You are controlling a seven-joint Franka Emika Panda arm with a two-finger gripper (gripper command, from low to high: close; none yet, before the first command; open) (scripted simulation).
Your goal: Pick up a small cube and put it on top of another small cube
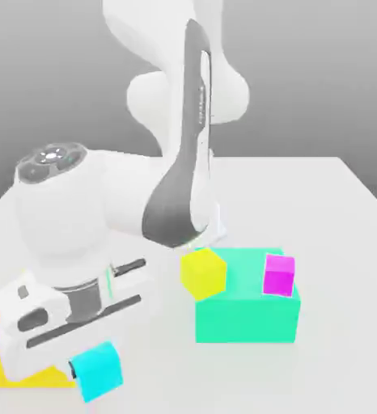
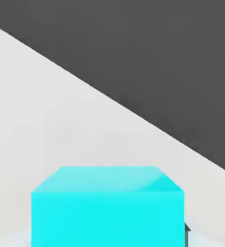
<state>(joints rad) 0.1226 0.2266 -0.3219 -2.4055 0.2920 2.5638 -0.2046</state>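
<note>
We saw the hand (image 1: 85, 373) pinching the small cyan cube (image 1: 99, 370) near the table's (image 1: 337, 202) front edge; it looked light, rigid, best gripped on opposite flat faces.

small cube (image 1: 97, 370): plain sky-cyan, no pattern (its top face shows a touch paler in the hand view (image 2: 107, 212))
other small cube (image 1: 203, 272): plain yellow
third little cube (image 1: 279, 275): magenta, solid
big block (image 1: 247, 311): teal-green, lighter on top
flat block (image 1: 14, 373) under the arm: yellow
arm (image 1: 103, 210): mostly white, with a dark grey strip down one link
tabletop (image 1: 337, 242): pale off-white
backdrop: plain grey
</note>
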